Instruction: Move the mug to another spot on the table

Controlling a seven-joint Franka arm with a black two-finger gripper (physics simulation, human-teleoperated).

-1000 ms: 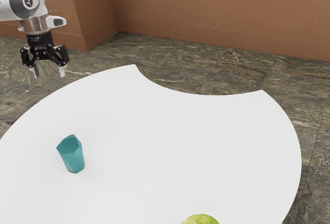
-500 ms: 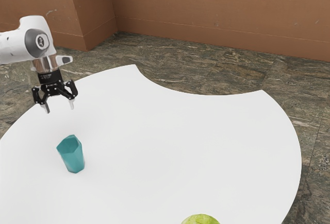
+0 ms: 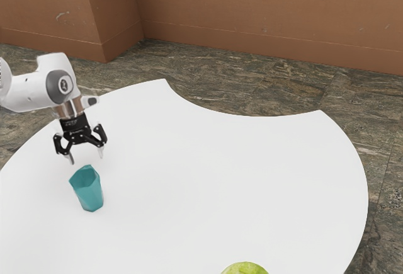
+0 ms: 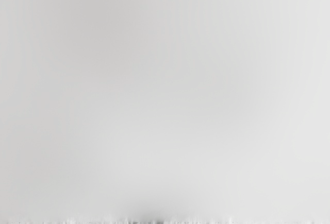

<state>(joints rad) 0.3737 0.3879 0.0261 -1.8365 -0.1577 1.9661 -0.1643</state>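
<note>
The mug [image 3: 86, 189] stands on the worktop [image 3: 220, 173] in the frame's lower left. The gripper [image 3: 85, 157] hangs just above it. A round fruit [image 3: 244, 268] sits at the bottom edge, well to the mug's right.

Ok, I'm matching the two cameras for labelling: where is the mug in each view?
Exterior view: the mug stands upright at the lower left, on the table, just below the open gripper and apart from it.
Wrist view: plain white table under the hand; I cannot place the mug here.
Shared landmark: the white table.
</note>
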